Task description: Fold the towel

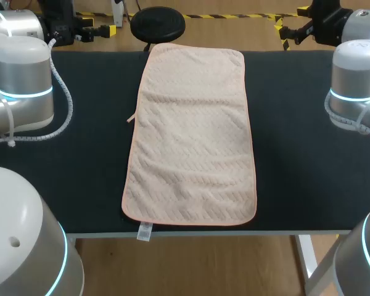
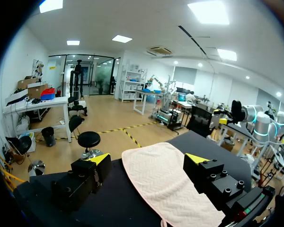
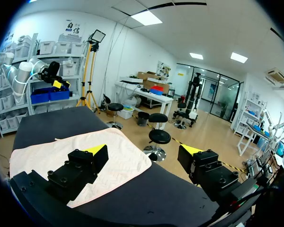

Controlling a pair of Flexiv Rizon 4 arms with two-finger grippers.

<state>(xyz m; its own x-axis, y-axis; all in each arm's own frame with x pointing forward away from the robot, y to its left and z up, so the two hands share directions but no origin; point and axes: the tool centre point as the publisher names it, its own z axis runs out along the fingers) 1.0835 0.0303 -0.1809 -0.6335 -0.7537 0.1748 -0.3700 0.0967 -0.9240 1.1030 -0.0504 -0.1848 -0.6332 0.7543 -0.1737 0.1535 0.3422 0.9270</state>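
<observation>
Head view: pale peach towel [image 1: 191, 142] lies flat and unfolded, lengthwise on the middle of the dark bench [image 1: 92, 172]. Its label [image 1: 144, 231] hangs over the near edge.

Left wrist view: left claw [image 2: 147, 159] released, fingers wide apart, above the bench. One towel end lies below, between them, untouched.

Right wrist view: right claw [image 3: 144, 151] released, fingers wide apart. A towel end lies under one finger, apart from it.

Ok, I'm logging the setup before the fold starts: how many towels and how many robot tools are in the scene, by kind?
Peach towel: 1
Two-finger tools: 2 (left tool, right tool, both open and holding nothing)
Total: 3
</observation>
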